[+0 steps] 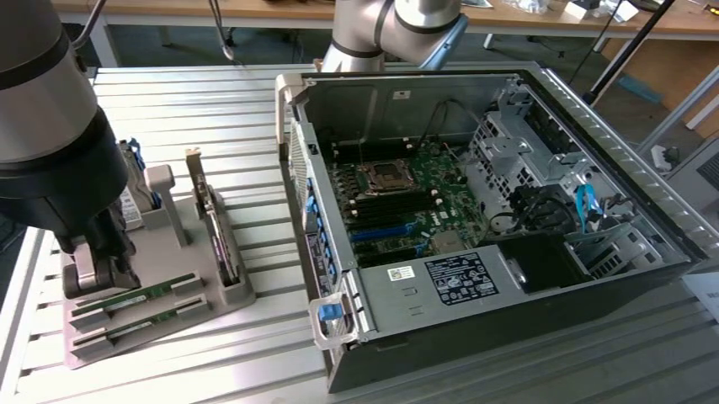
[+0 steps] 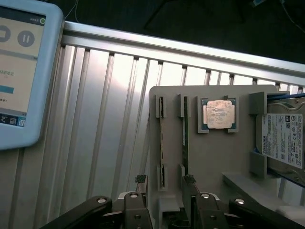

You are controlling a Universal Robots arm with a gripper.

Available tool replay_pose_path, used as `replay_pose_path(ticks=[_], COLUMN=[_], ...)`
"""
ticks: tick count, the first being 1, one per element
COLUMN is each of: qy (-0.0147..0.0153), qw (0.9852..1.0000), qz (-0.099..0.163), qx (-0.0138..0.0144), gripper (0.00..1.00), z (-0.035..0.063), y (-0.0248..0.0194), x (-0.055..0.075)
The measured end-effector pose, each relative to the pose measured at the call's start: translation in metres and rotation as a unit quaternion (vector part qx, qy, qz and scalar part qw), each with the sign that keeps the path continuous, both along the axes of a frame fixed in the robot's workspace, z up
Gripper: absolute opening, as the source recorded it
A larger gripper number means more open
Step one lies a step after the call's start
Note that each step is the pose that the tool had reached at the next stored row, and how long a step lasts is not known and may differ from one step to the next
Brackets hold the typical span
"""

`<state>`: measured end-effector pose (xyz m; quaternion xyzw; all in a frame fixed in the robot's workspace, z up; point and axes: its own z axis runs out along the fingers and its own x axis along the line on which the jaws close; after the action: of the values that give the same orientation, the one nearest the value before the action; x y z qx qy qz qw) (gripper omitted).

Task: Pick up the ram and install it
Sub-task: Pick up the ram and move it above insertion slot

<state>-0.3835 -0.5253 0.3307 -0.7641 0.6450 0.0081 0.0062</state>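
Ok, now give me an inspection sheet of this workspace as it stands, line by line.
Surface: slatted metal table carrying a grey parts tray and an open computer case.
Job's things: ram stick and a second ram stick, both lying in tray slots.
Clutter: upright card with metal bracket, processor chip and hard drive, all on the tray.
Hand: the hand is open, well above the tray at the end of the ram stick, holding nothing.
Cables: black cables and a blue cable inside the case.
Surroundings: a touchscreen pendant on the table beside the tray; wooden benches behind.
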Motion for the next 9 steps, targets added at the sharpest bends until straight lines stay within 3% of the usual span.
replay_pose_path(ticks=[3,9], qy=[-0.0001,0.0026], qw=[1.0,1.0], qz=[0.0,0.0], qx=[0.0,0.0], gripper=[0.42,0.42], z=[-0.0014,-0.0132], y=[-0.0001,-0.0012], x=[0.0,0.0])
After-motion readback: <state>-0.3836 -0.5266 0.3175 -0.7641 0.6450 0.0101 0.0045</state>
